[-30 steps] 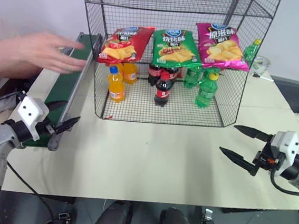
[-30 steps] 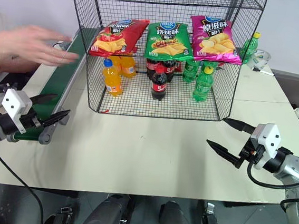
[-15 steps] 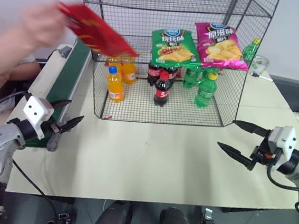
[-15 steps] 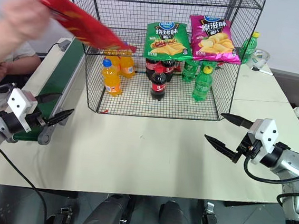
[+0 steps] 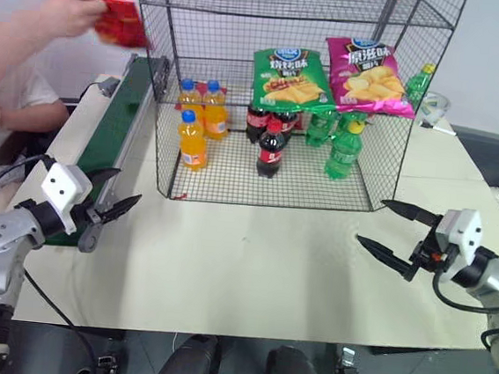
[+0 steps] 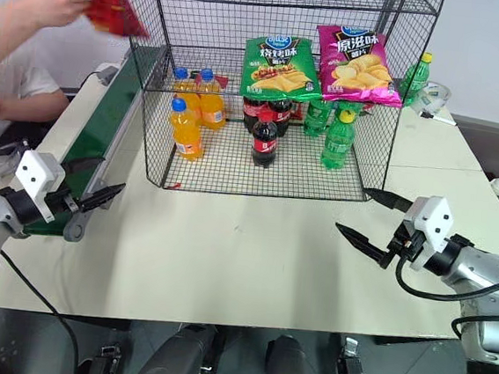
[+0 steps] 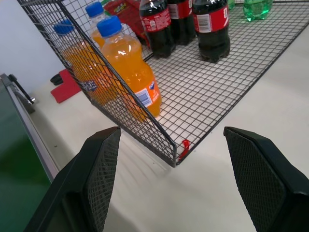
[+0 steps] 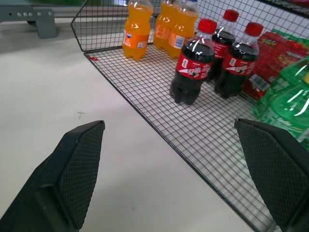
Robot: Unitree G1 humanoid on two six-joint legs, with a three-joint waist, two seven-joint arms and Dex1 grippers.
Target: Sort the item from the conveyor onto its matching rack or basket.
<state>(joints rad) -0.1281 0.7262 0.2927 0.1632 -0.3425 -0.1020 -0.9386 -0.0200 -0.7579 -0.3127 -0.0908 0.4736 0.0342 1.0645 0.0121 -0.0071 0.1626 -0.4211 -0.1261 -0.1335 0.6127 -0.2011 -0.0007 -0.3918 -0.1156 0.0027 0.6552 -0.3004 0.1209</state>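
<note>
A person's hand holds the item, a red chip bag (image 5: 120, 20), in the air above the far end of the conveyor (image 5: 118, 130), left of the black wire rack (image 5: 232, 181). My left gripper (image 5: 126, 187) is open and empty at the conveyor's near roller end; its wrist view looks at the rack's front corner (image 7: 174, 154) and the orange bottles (image 7: 130, 72). My right gripper (image 5: 372, 222) is open and empty over the table, just off the rack's front right corner.
A green chip bag (image 5: 291, 78) and a pink chip bag (image 5: 366, 74) lie on the rack's middle tier. Below them stand orange bottles (image 5: 192, 137), cola bottles (image 5: 272, 149) and green bottles (image 5: 346, 148). The cream table (image 5: 260, 259) spreads out in front of the rack.
The person's hand pulled the red chip bag off the rack's middle tier and carried it up and left over the conveyor. Both grippers stayed open and nearly still.
</note>
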